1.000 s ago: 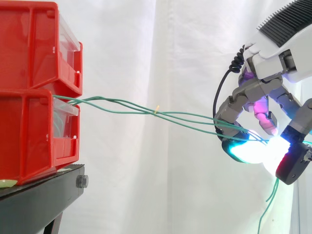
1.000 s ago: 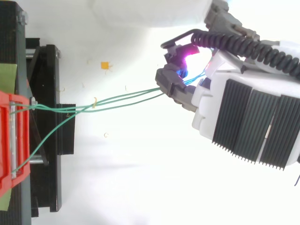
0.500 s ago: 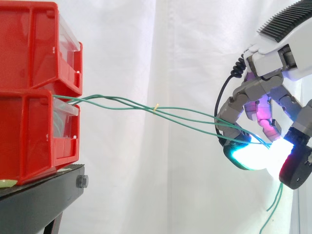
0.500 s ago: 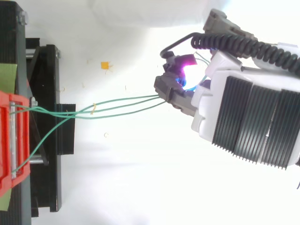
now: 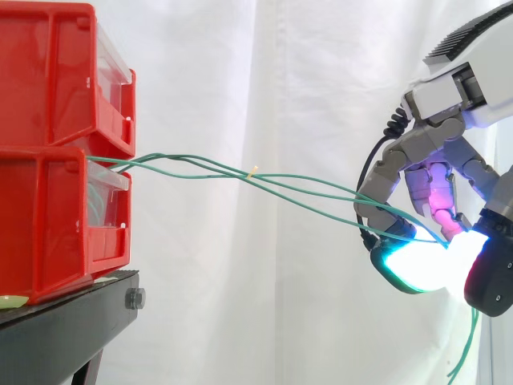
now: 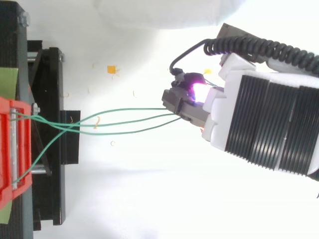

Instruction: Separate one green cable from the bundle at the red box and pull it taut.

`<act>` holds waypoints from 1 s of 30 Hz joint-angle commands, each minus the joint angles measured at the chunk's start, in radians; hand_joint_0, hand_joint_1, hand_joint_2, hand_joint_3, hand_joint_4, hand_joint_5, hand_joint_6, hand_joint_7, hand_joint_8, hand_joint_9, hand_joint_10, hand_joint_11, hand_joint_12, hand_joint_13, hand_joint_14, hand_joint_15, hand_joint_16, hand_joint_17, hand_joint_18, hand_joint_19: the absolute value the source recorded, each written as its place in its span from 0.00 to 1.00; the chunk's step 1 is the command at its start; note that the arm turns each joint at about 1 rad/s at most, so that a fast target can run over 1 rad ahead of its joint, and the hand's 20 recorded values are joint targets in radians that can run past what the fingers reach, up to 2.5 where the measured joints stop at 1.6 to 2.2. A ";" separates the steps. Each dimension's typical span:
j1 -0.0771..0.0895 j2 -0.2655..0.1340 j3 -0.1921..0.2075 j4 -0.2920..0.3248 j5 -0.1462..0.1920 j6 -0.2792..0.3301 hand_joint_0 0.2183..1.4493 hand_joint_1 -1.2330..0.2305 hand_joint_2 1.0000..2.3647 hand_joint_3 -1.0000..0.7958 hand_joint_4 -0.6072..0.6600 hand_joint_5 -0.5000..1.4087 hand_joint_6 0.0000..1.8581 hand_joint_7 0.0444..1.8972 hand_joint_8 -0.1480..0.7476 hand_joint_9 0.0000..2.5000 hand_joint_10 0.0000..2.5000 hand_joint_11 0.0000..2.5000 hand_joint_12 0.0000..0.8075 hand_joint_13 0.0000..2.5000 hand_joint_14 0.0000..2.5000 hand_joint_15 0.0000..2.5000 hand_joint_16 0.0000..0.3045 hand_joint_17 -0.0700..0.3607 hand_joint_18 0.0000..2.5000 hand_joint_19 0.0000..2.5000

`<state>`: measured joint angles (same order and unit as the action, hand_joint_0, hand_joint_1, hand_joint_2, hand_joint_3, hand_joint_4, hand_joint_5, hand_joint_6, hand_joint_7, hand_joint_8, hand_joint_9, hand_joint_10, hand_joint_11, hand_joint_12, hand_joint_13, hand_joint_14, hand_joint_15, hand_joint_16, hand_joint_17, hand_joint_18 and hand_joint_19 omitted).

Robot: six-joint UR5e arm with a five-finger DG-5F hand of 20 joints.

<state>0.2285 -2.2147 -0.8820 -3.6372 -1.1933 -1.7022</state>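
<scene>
You have the hand (image 5: pixel 417 148) at 3 o'clock in the side view. Its fingers are curled, and the glowing pads (image 5: pixel 413 265) pinch the green cables (image 6: pixel 134 109). The cables leave the lower red bin (image 5: pixel 48 224) at 9 o'clock and cross to the hand, close together and gently bowed. A small yellow tie (image 5: pixel 254 172) sits midway. Their loose ends hang at 5 o'clock.

A black stand (image 5: pixel 68 325) sits low in the side view, at about 8 o'clock, with a bolt (image 5: pixel 135 299) on its end face. A red bin (image 5: pixel 48 233) rests directly on it, with a pale green strip (image 5: pixel 10 301) peeking from under its bottom edge. A second red bin (image 5: pixel 48 72) is stacked on top, at 10 o'clock.
</scene>
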 commanded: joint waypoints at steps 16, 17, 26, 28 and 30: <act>0.000 0.000 -0.002 -0.035 -0.029 0.300 0.40 0.36 0.01 0.38 0.53 0.33 0.27 0.69 0.40 0.72 0.00 0.10 0.51 0.47 0.01 0.21 0.15 0.40 0.33 0.24; 0.000 0.000 -0.002 -0.038 -0.032 0.306 0.40 0.36 0.01 0.38 0.54 0.33 0.27 0.69 0.40 0.73 0.00 0.10 0.51 0.47 0.01 0.21 0.15 0.40 0.33 0.24; -0.002 0.000 -0.002 -0.084 -0.068 0.404 0.40 0.36 0.01 0.38 0.54 0.33 0.27 0.69 0.40 0.72 0.00 0.10 0.51 0.47 0.01 0.21 0.15 0.40 0.33 0.24; -0.003 0.000 -0.003 -0.097 -0.074 0.424 0.40 0.36 0.01 0.38 0.54 0.33 0.27 0.69 0.40 0.72 0.00 0.10 0.51 0.47 0.01 0.21 0.15 0.39 0.33 0.24; -0.005 0.000 -0.003 -0.104 -0.077 0.437 0.40 0.36 0.01 0.38 0.53 0.33 0.27 0.69 0.40 0.72 0.00 0.10 0.51 0.47 0.01 0.21 0.15 0.39 0.33 0.24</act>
<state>0.2256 -2.2151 -0.8847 -3.7284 -1.2638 -1.2868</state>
